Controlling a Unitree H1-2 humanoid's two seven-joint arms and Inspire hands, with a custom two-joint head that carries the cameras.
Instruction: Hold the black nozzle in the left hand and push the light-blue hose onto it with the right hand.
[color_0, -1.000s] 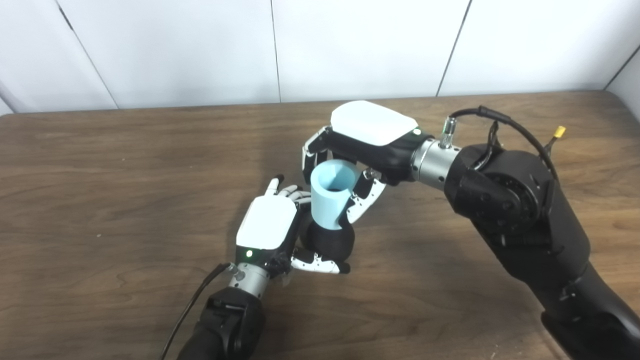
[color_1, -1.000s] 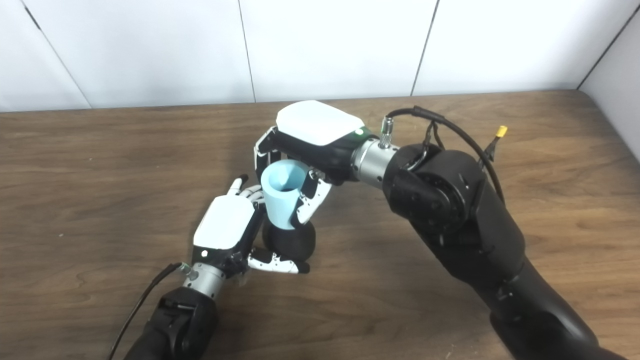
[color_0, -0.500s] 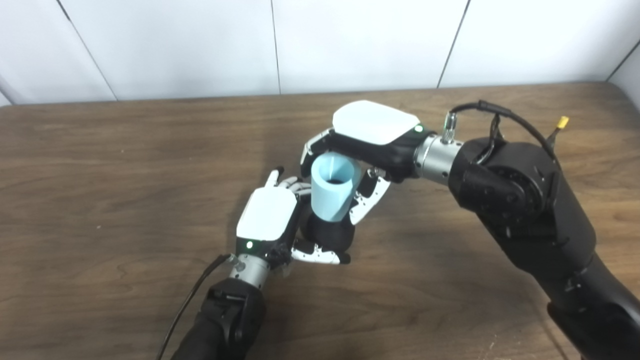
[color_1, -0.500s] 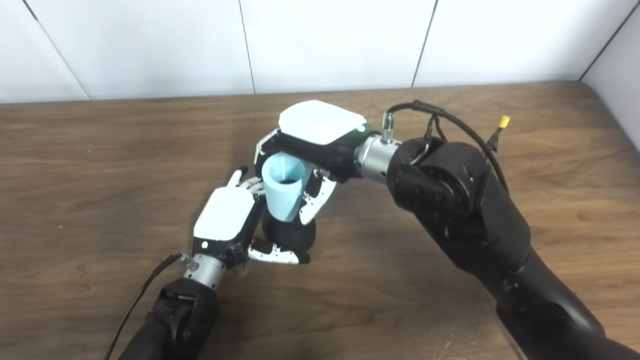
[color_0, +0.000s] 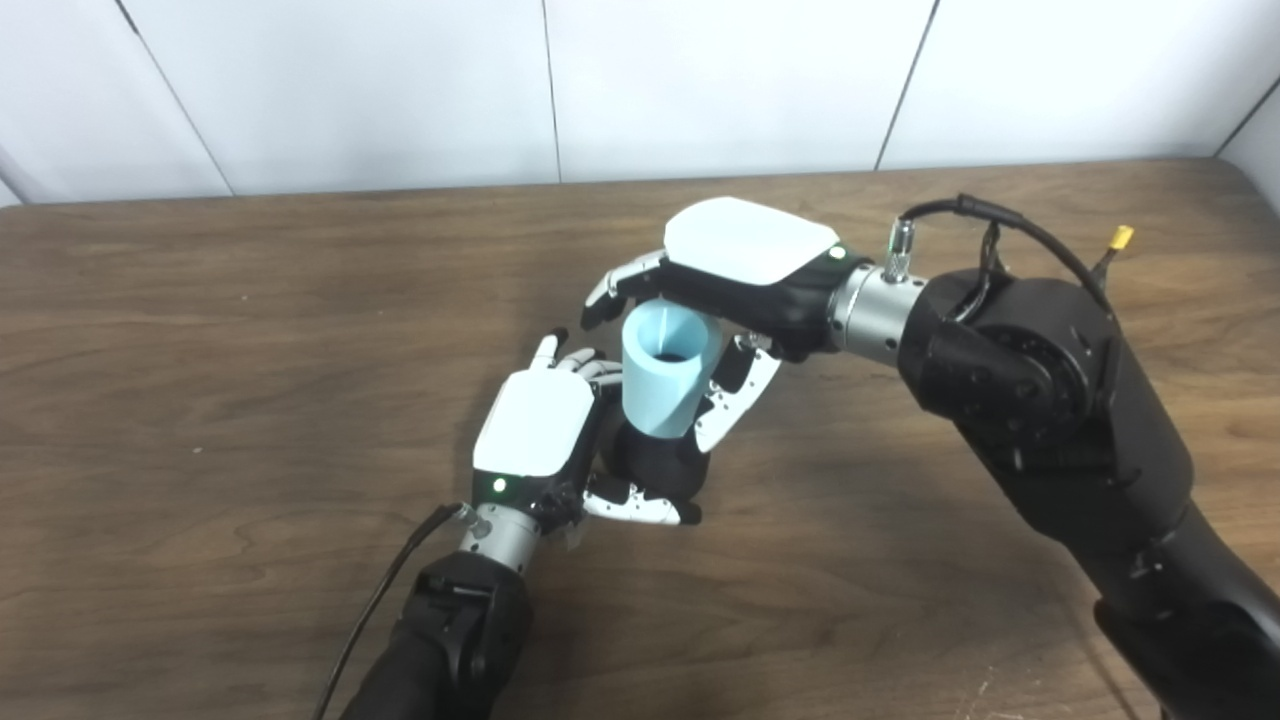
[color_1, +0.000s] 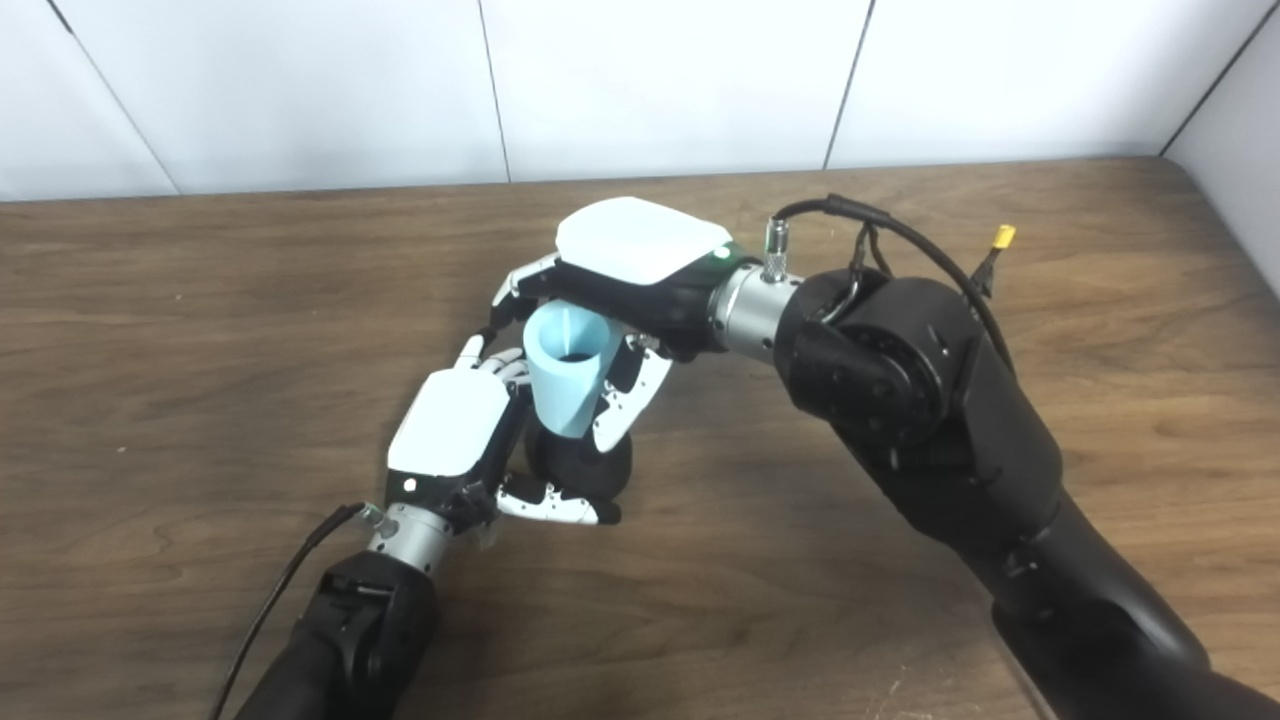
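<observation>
My left hand (color_0: 535, 425) is shut on the black nozzle (color_0: 660, 468), holding it upright just above the wooden table (color_0: 250, 300). The light-blue hose (color_0: 665, 385), a short tapered tube with its open end up, sits with its lower end on top of the nozzle. My right hand (color_0: 745, 250) hovers over the hose. Its fingers (color_0: 615, 288) are stretched out past the hose's far rim and off its wall. Its thumb (color_0: 735, 400) lies close along the hose's right side. The joint between hose and nozzle is mostly in plain view.
A black cable with a yellow connector (color_0: 1122, 238) loops off my right forearm (color_0: 1010, 350). A white panelled wall (color_0: 700, 80) runs behind the table's far edge. Bare wood shows on the left and right of the hands.
My right hand's fingers, curled around the hose before, have uncurled and stretched outward. The hose stays on the nozzle. The camera has tilted slightly.
</observation>
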